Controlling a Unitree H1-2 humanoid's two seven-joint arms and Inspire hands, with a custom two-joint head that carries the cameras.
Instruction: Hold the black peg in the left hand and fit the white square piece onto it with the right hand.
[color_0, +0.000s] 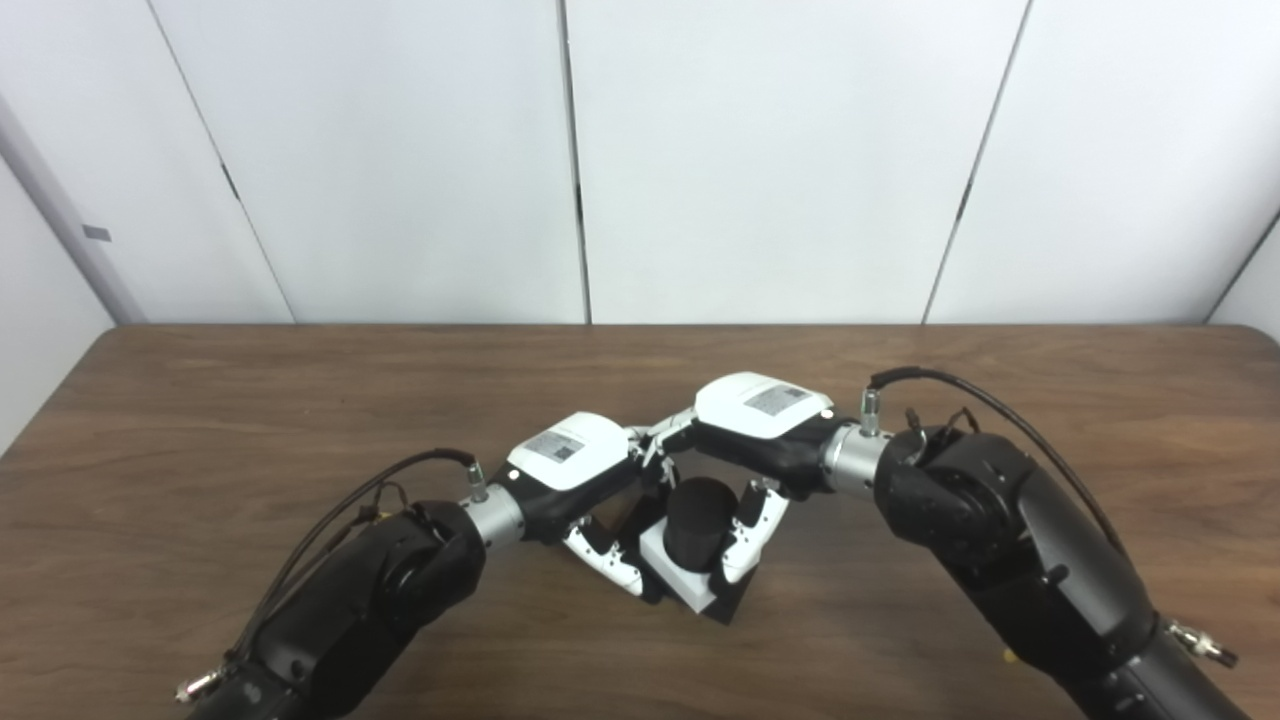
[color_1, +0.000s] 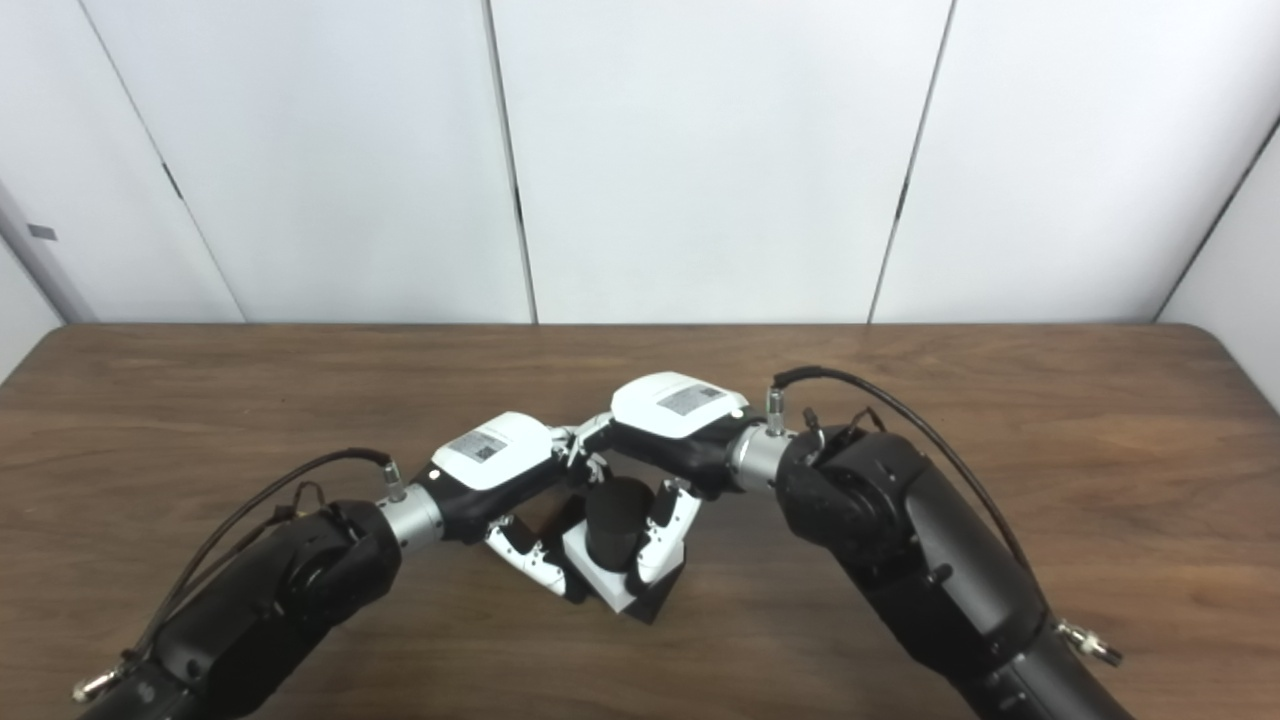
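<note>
Peg assembly site: wooden table (color_0: 250, 420), mid-front, between both hands.
Right arm (color_0: 1010, 560): enters from lower right, black, cable looped over the wrist.
Left arm (color_0: 350, 610): enters from lower left, black, cable along the forearm.
Right hand (color_0: 765, 420): palm down over the work, fingers (color_0: 745, 540) curled down against the right side of the white piece; grasping it.
Left hand (color_0: 570, 460): palm down, fingers closed on the left side of the assembly; which part they grip cannot be told.
White square piece (color_0: 672, 570): tilted, seated around the peg, over a black base.
Black peg (color_0: 700, 520): upright cylinder rising through the white piece.
</note>
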